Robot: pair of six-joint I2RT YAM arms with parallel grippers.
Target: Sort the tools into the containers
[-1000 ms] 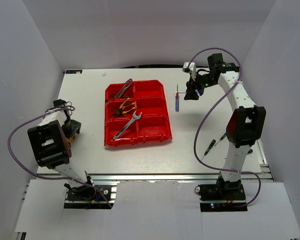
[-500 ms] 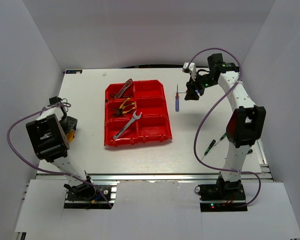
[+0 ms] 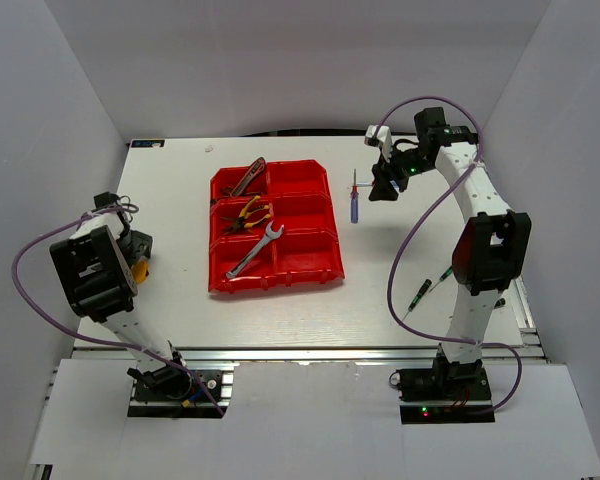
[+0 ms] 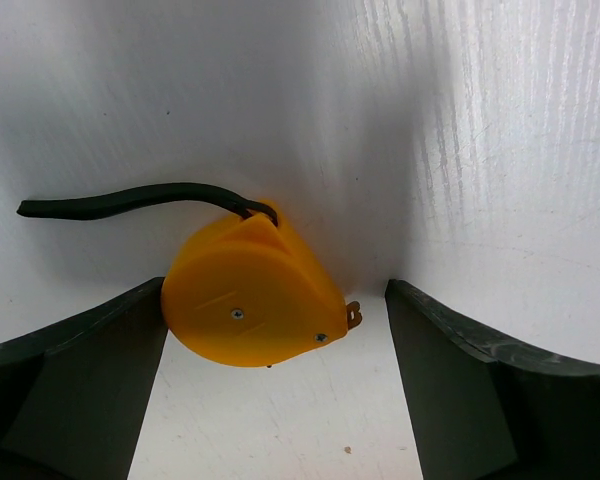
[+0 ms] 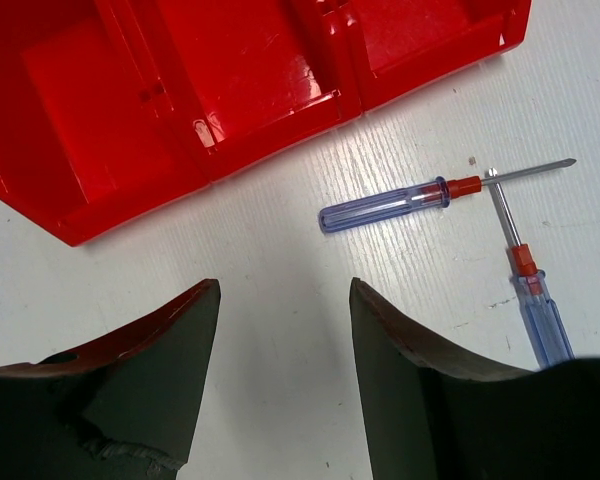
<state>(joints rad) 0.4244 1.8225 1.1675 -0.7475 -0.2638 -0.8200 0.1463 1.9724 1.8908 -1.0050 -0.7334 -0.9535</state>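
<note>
the left arm (image 3: 95,275) had swung further left; left gripper (image 4: 276,300) gaped wide, small orange piece (image 4: 245,305) lying between its fingers; right gripper (image 5: 285,300) hung parted, empty, over two blue screwdrivers (image 5: 380,205) beside the red bins (image 5: 230,90)

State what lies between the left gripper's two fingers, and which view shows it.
The small orange piece, trailing a black strap, lies between the fingers of the open left gripper; the left wrist view shows it.
</note>
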